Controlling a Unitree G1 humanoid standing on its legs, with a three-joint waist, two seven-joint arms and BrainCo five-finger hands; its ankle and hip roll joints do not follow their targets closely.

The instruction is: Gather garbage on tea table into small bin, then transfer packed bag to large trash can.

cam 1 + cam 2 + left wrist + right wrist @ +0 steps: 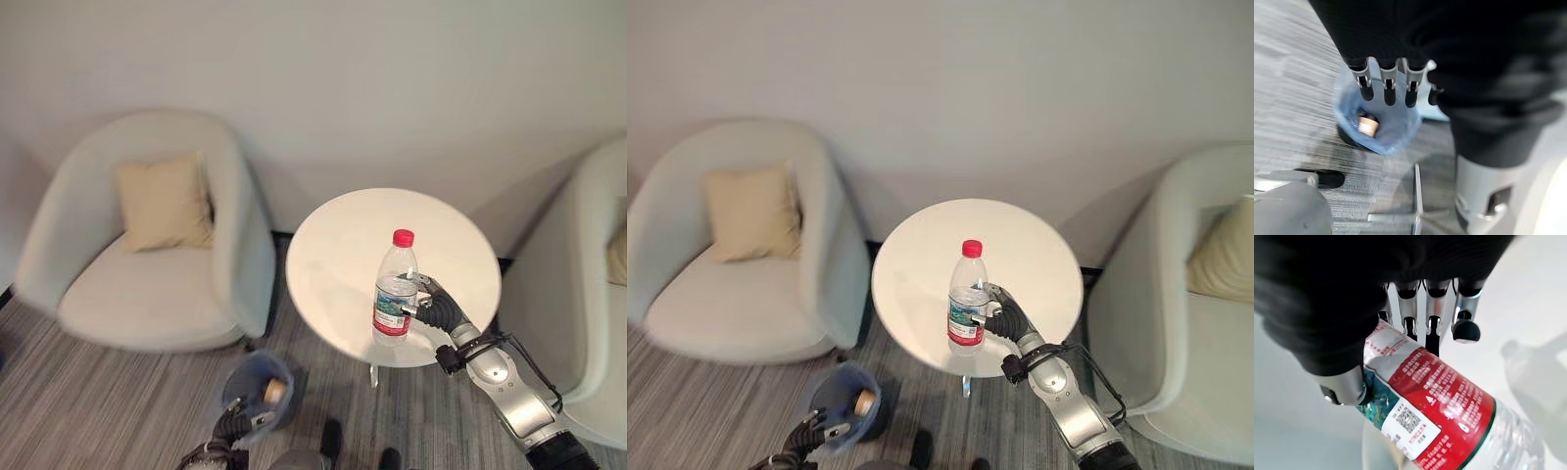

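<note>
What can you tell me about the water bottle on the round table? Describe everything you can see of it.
The water bottle is clear plastic with a red cap and a red, white and green label round its middle. It looks empty or nearly so. It stands upright near the front edge of the round white table. The right robot hand has its fingers and thumb curled round the labelled part.

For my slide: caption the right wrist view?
Right hand curled round an upright, labelled water bottle over the white tea table.
</note>
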